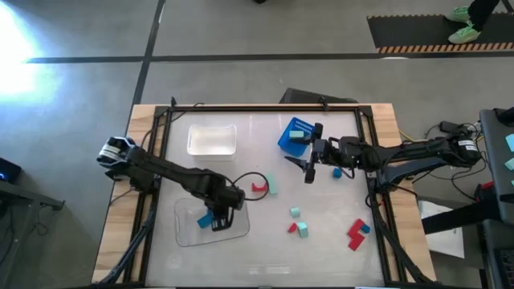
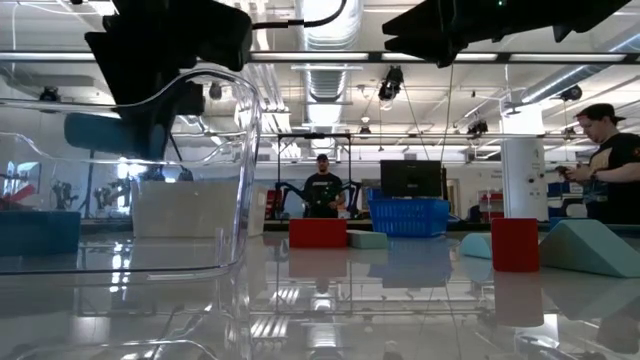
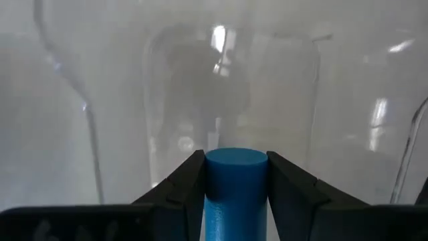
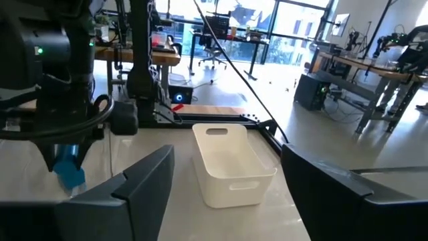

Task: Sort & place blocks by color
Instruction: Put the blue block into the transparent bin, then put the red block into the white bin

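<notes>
My left gripper [image 1: 222, 215] is over the clear tray [image 1: 186, 231] at the near left, shut on a blue block [image 3: 234, 175] with a rounded end. The block also shows in the low view [image 2: 108, 134] and the right wrist view [image 4: 68, 167]. My right gripper [image 1: 308, 168] is open and empty, in the air near the blue bin [image 1: 295, 135]. Loose blocks lie on the table: a red one [image 1: 259, 189] beside a mint one [image 1: 273, 186], mint and red ones [image 1: 299, 228] near the middle, and red and blue ones [image 1: 356, 233] at the near right. My left gripper pinches the blue block between its two fingers [image 3: 188, 182], on two opposite sides just behind its rounded end [image 3: 234, 161]. The fingers come from above, pointing down into the clear tray. The block stands out past the fingertips and hangs clear above the tray's floor.
A white tray [image 1: 211, 140] stands at the far left of the table. The blue bin holds a mint block [image 1: 298, 136]. A small blue block [image 1: 336, 172] lies under my right arm. People stand in the room beyond the table [image 2: 322, 190].
</notes>
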`<state>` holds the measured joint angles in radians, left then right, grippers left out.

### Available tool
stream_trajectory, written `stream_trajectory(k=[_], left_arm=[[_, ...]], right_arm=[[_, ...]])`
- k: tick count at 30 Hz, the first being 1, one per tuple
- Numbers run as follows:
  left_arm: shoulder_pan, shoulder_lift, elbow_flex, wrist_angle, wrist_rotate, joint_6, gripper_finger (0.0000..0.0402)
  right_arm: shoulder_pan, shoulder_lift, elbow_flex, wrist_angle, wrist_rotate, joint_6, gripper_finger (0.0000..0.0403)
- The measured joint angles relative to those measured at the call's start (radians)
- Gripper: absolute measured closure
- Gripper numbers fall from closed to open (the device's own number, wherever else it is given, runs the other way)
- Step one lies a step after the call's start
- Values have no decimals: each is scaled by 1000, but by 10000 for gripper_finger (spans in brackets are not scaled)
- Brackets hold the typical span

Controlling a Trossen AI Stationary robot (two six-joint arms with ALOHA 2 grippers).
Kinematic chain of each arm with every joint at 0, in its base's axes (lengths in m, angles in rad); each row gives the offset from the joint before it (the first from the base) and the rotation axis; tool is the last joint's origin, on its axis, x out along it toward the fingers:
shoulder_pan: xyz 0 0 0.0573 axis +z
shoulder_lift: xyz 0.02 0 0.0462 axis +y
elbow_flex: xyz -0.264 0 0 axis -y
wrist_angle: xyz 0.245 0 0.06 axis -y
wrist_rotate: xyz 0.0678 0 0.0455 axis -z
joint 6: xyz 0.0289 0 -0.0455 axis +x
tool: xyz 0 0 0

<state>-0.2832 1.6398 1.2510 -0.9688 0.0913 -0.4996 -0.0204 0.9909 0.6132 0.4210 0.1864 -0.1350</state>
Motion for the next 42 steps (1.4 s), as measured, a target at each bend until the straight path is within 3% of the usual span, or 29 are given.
stream_trajectory(k=[10, 15, 29, 36, 42], left_arm=[[-6, 0, -89, 190, 21, -9, 290], [-7, 0, -109, 229, 42, -19, 259], [-7, -36, -82, 155, 39, 8, 239], [-8, -169, -79, 185, -162, 168, 238], [-5, -288, -131, 424, -371, 450, 238]], right_arm=[[0, 0, 0, -20, 0, 0, 142], [0, 0, 0, -26, 0, 2, 143], [0, 0, 0, -50, -1, 3, 147], [0, 9, -1, -150, -2, 23, 149], [1, 88, 1, -156, -4, 46, 157]])
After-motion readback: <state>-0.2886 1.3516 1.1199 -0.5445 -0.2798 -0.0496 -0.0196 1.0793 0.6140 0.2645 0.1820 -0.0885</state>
